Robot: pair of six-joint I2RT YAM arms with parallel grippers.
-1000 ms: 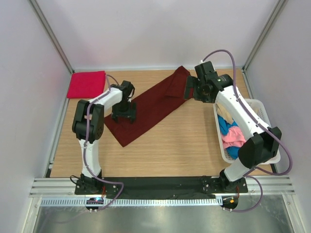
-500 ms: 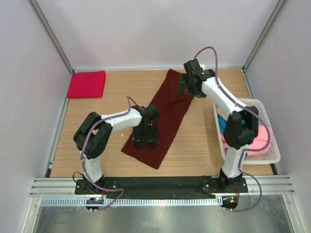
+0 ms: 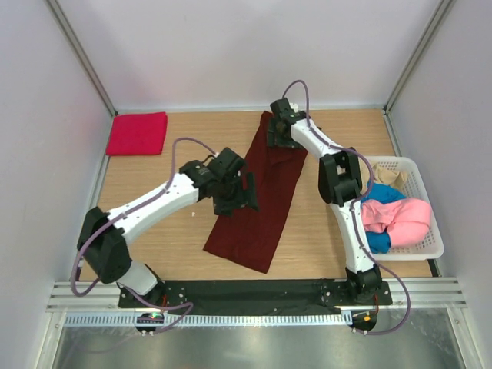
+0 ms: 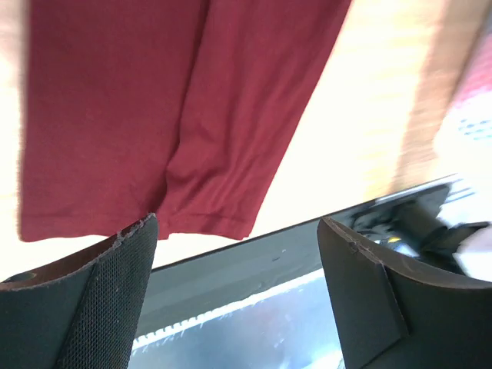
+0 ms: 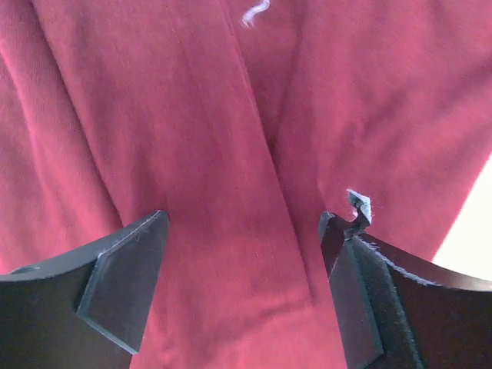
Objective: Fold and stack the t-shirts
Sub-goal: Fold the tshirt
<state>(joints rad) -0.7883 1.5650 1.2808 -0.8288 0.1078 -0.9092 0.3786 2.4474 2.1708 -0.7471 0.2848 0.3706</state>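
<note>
One maroon shirt [image 3: 265,200] laid out as a long narrow strip on the table [image 3: 169,254], running from upper centre of the overhead frame down to lower centre. Left gripper [image 3: 237,198] at the strip's left edge about midway, fingers spread wide, nothing between them in the wrist view; held well above the cloth. Right gripper [image 3: 278,135] over the strip's upper end, fingers likewise apart, only flat cloth beneath. Folded red shirt [image 3: 137,132] in the upper left corner. Pink shirt [image 3: 400,219], blue shirt [image 3: 382,192] and beige shirt [image 3: 388,178] heaped in the white basket [image 3: 419,252] at right.
</note>
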